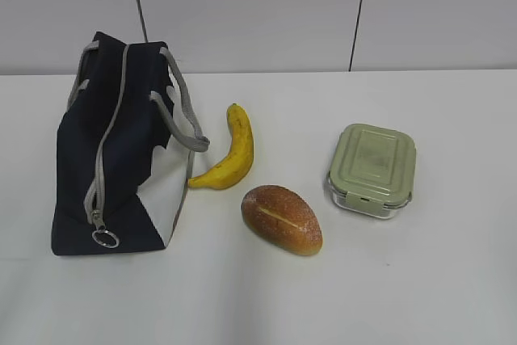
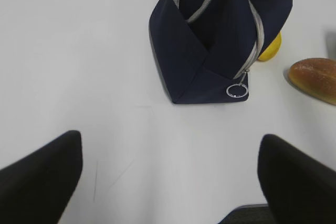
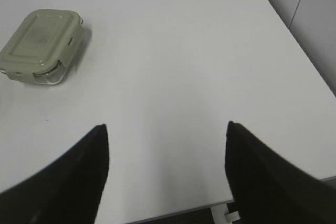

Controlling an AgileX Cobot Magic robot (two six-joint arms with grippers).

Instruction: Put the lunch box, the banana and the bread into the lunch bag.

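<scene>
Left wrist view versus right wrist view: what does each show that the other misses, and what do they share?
Only the left wrist view shows the navy lunch bag with its zipper open and ring pull at the near end, a yellow bit of the banana behind it, and the end of the bread. Only the right wrist view shows more than a sliver of the lunch box, green lid on. Both share the white table and an open, empty hand: left hand, right hand.
</scene>
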